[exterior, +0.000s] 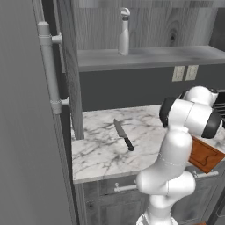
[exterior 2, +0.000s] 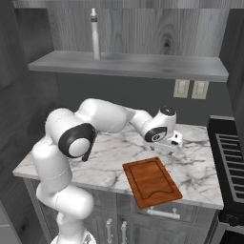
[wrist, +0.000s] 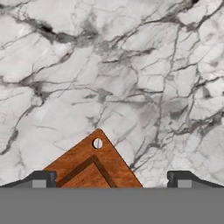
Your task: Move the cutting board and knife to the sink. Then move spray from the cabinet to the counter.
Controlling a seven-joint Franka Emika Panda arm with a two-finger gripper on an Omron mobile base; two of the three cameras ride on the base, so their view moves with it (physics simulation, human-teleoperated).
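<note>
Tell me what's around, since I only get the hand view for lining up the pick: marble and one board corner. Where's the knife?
Observer: The knife lies flat on the counter, apart from the cutting board.
Operator: Does the board sit fully on the counter?
Observer: No, its near end juts past the front edge.
Operator: And the spray?
Observer: The spray bottle stands upright on the cabinet shelf above.

Even, soft rendered light — sharp throughout, no glare.
</note>
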